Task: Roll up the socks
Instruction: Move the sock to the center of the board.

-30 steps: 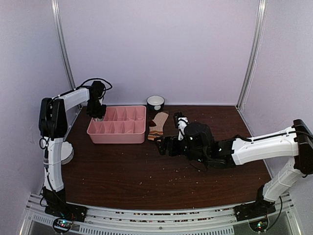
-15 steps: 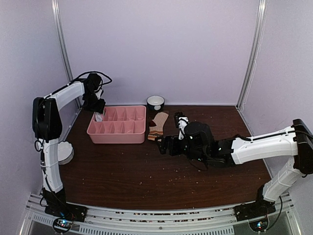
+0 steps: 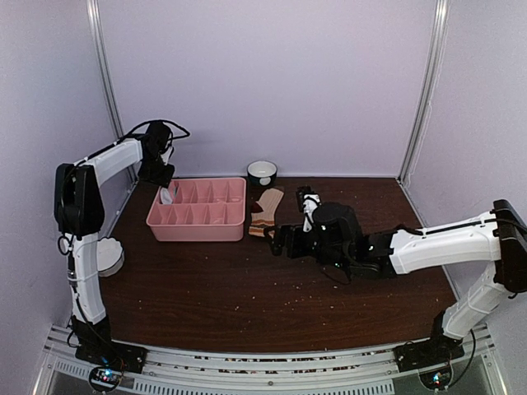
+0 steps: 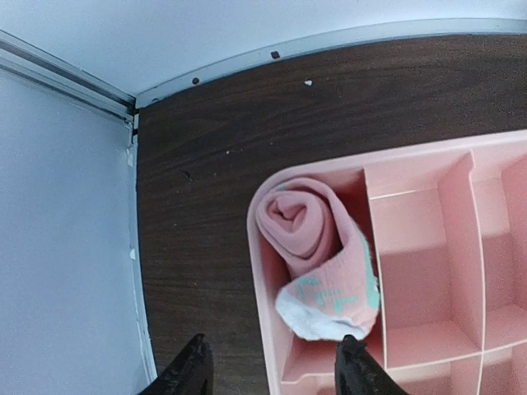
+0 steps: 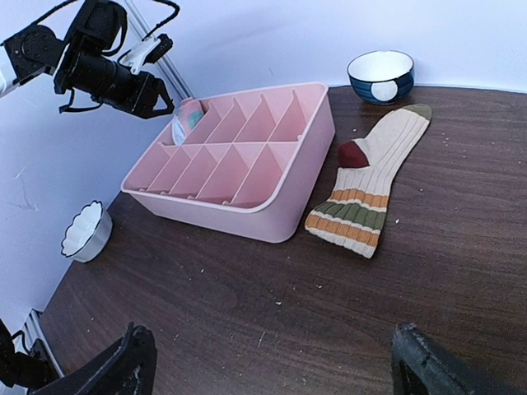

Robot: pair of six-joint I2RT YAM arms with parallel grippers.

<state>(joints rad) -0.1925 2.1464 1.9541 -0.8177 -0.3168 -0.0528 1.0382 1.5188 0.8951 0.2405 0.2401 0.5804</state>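
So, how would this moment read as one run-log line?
pink sock rolled in tray corner; tan sock flat on table; left gripper open; right gripper open

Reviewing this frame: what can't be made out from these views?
- Top external view: the pink sock is tiny and half hidden by the tray wall.
- Left wrist view: the left gripper is cut off by the bottom edge.
- Right wrist view: the right gripper is cut off likewise, and the striped sock hides its own underside.
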